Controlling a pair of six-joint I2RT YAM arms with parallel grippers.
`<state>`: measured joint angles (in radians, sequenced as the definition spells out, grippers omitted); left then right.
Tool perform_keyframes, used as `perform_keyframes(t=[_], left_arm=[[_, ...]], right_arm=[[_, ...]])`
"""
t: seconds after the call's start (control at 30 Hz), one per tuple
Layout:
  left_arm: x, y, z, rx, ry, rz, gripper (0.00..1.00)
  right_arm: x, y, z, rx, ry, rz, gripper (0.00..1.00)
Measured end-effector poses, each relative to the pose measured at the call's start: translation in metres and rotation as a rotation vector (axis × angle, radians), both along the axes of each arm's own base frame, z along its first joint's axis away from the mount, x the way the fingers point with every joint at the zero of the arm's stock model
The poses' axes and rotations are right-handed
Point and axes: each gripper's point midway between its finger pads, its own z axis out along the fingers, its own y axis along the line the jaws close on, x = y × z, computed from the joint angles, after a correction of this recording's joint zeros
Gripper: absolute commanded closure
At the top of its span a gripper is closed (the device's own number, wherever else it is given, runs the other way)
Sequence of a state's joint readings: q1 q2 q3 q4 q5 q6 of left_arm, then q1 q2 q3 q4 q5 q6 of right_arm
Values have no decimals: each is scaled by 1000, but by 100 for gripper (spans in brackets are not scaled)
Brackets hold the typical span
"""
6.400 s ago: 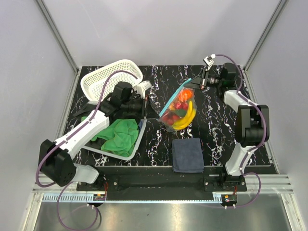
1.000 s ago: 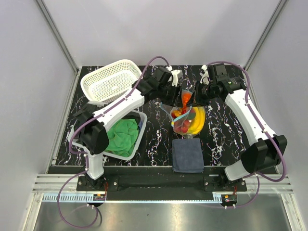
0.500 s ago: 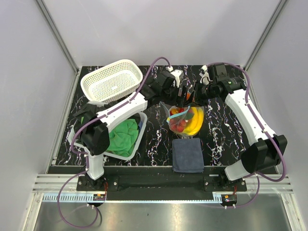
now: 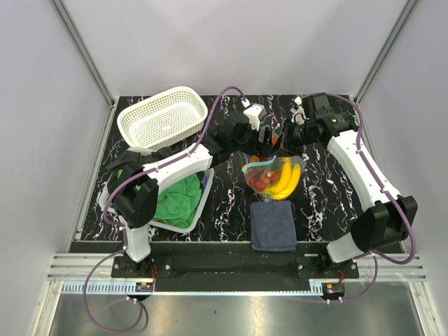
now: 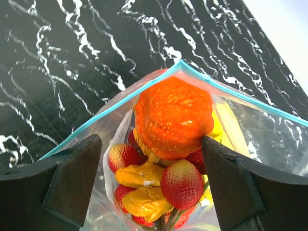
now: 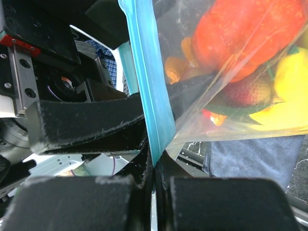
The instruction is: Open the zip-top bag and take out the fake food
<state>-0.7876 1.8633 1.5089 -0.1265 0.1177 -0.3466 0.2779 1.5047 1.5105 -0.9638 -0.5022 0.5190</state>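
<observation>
The zip-top bag [image 4: 274, 176] hangs over the middle of the table, mouth up and parted. My right gripper [image 6: 154, 166] is shut on its teal zip strip [image 6: 147, 86] at the bag's right top corner [image 4: 285, 143]. The fake food [image 5: 173, 118] fills the bag: a round orange fruit on top, red berries [image 5: 182, 185] and yellow-orange bits [image 5: 139, 175] beneath, and a yellow banana bunch [image 4: 285, 178]. My left gripper [image 5: 154, 185] reaches open into the mouth. Its fingers [image 5: 72, 178] stand on either side of the food, gripping nothing.
A white basket [image 4: 162, 119] sits at the back left. A clear tray [image 4: 203, 203] with a green cloth [image 4: 171, 199] is at the near left. A dark blue folded cloth [image 4: 273, 225] lies just below the hanging bag.
My left gripper has opened wide and now reaches into the bag's mouth. The bag has sagged a little toward the near side. My right gripper keeps its hold.
</observation>
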Motion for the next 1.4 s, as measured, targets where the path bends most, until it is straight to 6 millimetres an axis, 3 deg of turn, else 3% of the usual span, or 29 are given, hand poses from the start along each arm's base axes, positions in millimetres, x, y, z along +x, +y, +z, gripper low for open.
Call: perform_keyframes(t=[0.13,0.3,0.47,0.77,0.87,0.9,1.0,1.07,1.13,1.4], left_arm=[[0,-2,4,-36,-40,-30,9],[-3,-7,9,-70,-65,-96,16],[-5,-16,7,-92,-55,-154,36],[-1,-31,-7,-56,-17,-217,34],[-6,-35,-13,-52,10,-249,47],[-8,-36,-14,-52,16,-258,58],[-15,-39,-15,-49,28,-282,73],[-17,-39,-15,-42,33,-284,80],[-17,-38,-13,-36,37,-285,96],[-12,-26,3,24,58,-257,100]], right_arm=[[-2,2,1,21,14,4,100],[-5,5,2,43,33,9,100],[-5,4,0,41,37,2,100],[-1,6,3,63,25,-1,100],[0,7,5,73,18,2,100],[0,7,5,74,17,1,100],[2,9,6,82,12,2,100],[0,10,6,91,15,7,100],[0,10,7,94,11,8,100],[-5,8,5,91,-19,21,100]])
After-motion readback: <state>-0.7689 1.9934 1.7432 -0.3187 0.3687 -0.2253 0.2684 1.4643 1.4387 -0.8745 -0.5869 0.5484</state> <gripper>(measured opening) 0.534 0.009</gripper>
